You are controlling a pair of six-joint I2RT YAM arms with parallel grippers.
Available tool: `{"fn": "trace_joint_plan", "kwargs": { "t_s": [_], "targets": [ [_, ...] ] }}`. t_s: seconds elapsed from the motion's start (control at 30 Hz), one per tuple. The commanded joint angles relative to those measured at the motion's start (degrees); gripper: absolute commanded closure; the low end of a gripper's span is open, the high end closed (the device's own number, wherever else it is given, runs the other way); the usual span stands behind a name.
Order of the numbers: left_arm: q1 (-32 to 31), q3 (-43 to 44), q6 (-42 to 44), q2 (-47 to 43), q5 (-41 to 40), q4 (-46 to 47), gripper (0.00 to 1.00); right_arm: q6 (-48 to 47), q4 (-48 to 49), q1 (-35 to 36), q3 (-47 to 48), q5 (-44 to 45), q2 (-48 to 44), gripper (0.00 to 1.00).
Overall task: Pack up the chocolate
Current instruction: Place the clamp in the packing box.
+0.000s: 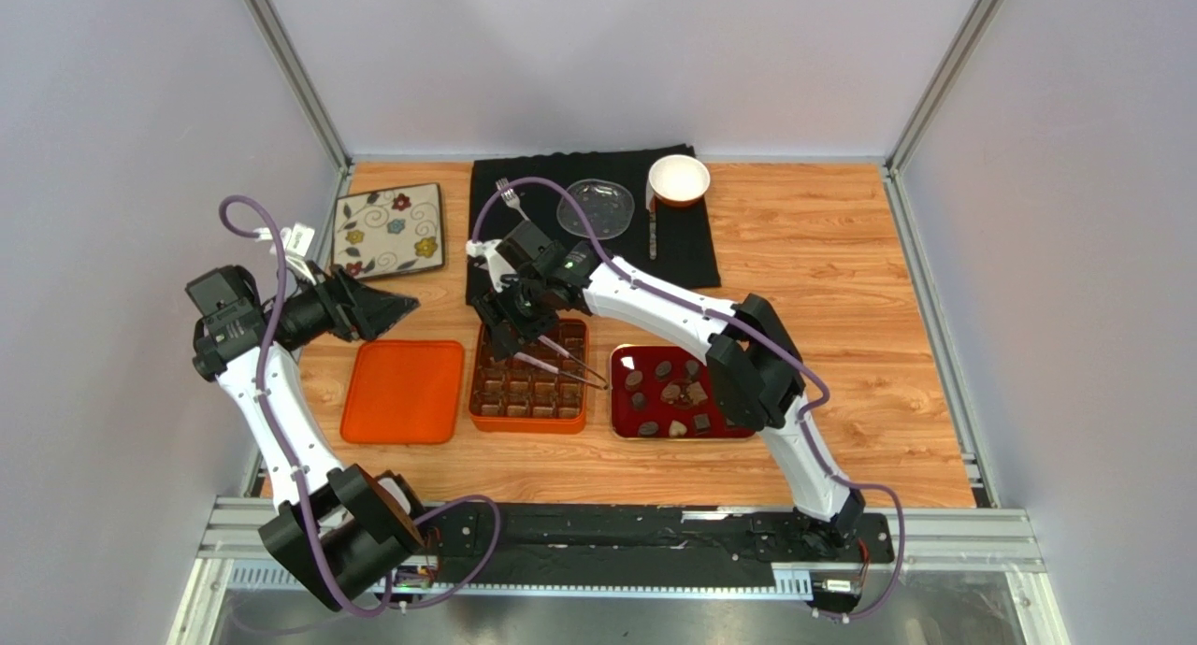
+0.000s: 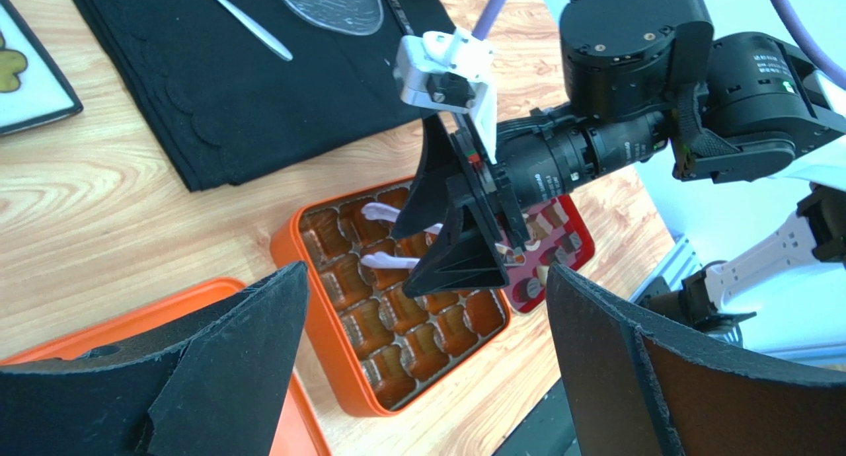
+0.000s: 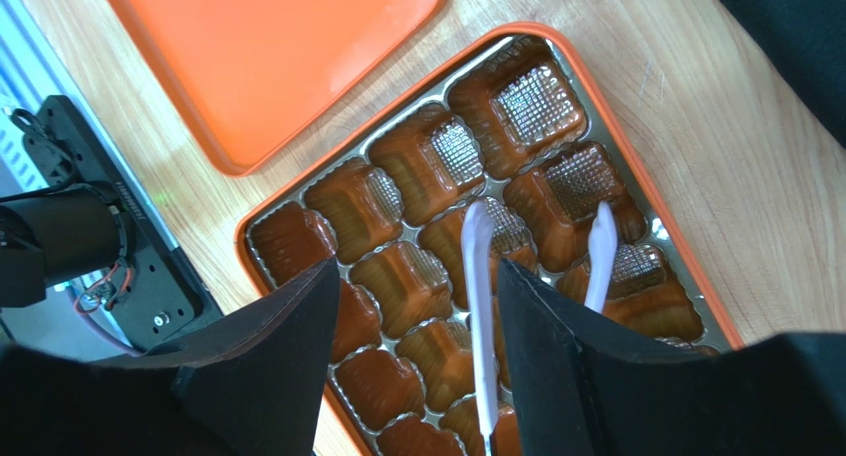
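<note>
Though in view, chocolate heading unclear.

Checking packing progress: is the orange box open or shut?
Open. Its lid lies flat beside the orange box, apart from it, and the box's grid compartments show uncovered in the right wrist view.

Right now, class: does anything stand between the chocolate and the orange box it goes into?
Nothing visible does: the orange box lies uncovered beside the chocolate on its red tray, lid set aside. Only tweezers lie across it, under the open right tool.
</note>
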Motion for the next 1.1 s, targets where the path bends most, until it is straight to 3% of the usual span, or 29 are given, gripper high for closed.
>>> {"fn": "trace_joint_plan", "kwargs": {
  "t_s": [0.0, 0.17, 0.23, 0.3, 0.33, 0.37, 0.43, 0.5, 0.67, 0.77, 0.87, 1.07],
  "targets": [
    [0.26, -0.43, 4.83, -0.85, 1.43, -2.47, 0.03, -1.37, -0.51, 0.73, 3.94, 1.49, -0.72, 0.37],
    [0.17, -1.83, 7.98, -1.64, 3.09, -3.96, 0.01, -2.77, -1.66, 0.82, 2.20, 3.43, -7.65, 0.40],
    [-0.70, -2.36, 13.16, -2.43, 4.85, -6.15, 0.02, -3.74, -1.75, 0.82, -3.30, 5.09, -13.09, 0.40],
    [-6.83, -3.24, 18.60, -4.27, 3.02, -9.41, 0.02, -4.36, -1.48, 0.65, -9.11, 6.67, -19.66, 0.40],
    [-13.30, -3.85, 19.41, -5.06, 1.70, -9.24, 0.02, -4.36, 0.00, 0.64, -12.36, 7.29, -22.06, 0.40],
    [-16.84, -4.82, 19.33, -6.64, 0.47, -6.45, 0.02, -4.36, 0.97, 0.47, -19.88, 8.08, -24.34, 0.40],
    [-25.35, -8.77, 15.04, -8.23, -4.01, -0.39, 0.02, -3.83, 3.60, 0.38, -26.34, 10.19, -31.44, 0.39],
    [-29.43, -10.71, 15.01, -8.76, -7.52, 5.34, 0.01, -1.82, 4.84, -0.32, -34.44, 11.51, -36.12, 0.39],
    [-37.53, -9.93, 20.73, -1.76, -11.13, 7.10, 0.05, 1.88, 7.92, -2.07, -44.91, 12.92, -49.75, 0.40],
    [-40.15, -8.17, 23.10, 4.92, -13.85, 7.11, 0.26, 3.73, 8.71, -2.34, -48.51, 13.71, -54.67, 0.42],
    [-42.54, -6.15, 27.04, 10.29, -16.84, 5.97, 0.33, 5.13, 9.59, -2.52, -51.15, 13.80, -56.88, 0.42],
    [-45.53, -4.74, 36.80, 13.21, -22.55, 4.91, 0.23, 6.27, 10.20, -2.52, -53.18, 13.63, -57.06, 0.44]
  ]
}}
